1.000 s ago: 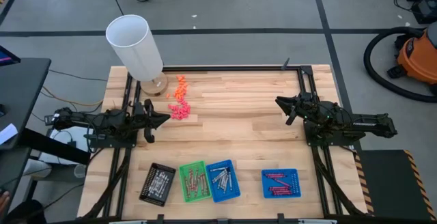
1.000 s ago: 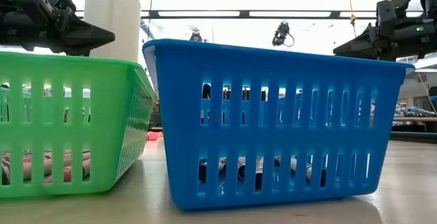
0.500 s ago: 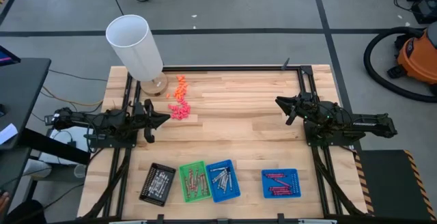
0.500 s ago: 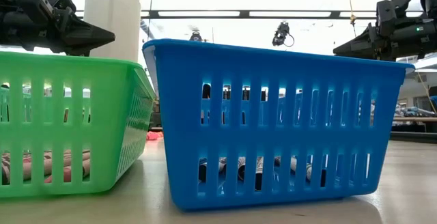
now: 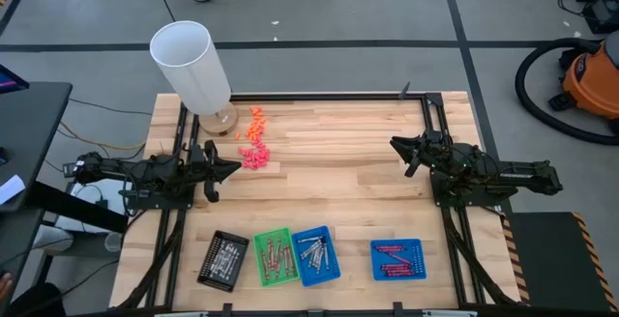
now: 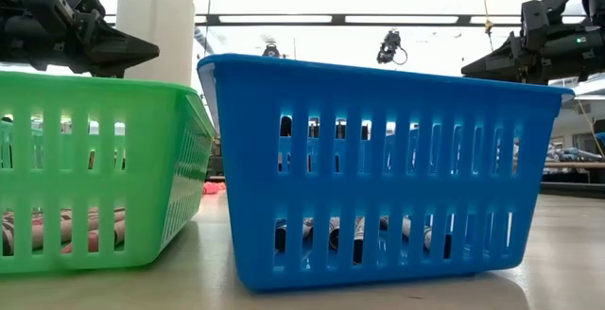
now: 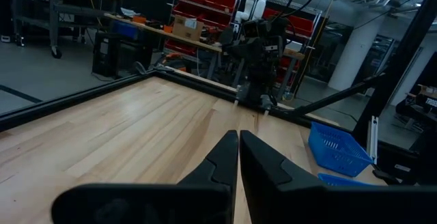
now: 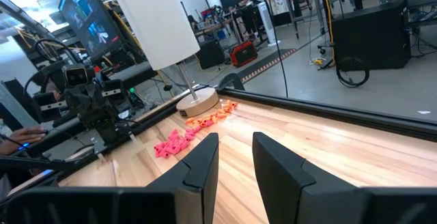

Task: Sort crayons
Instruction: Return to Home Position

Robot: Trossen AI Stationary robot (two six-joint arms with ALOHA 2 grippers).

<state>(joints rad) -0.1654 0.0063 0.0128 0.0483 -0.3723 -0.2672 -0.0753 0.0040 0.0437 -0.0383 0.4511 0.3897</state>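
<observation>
Crayons [image 5: 395,256] sorted into four small bins along the near edge of the counter [image 5: 338,162]: silver-grey in the black bin [image 5: 204,267] and the middle blue bin [image 5: 311,230], red-brown in the green bin [image 5: 273,232], red in the right blue bin [image 5: 397,242], set apart from the other three. Left gripper [image 5: 232,166] above the counter's left side, fingers pressed together, empty. Right gripper [image 5: 396,144] above the right side, fingers parted by a narrow gap, gripping nothing. Farther back, beside the white lamp [image 5: 193,61], loose orange bits [image 5: 255,122] and pink bits [image 5: 255,158].
</observation>
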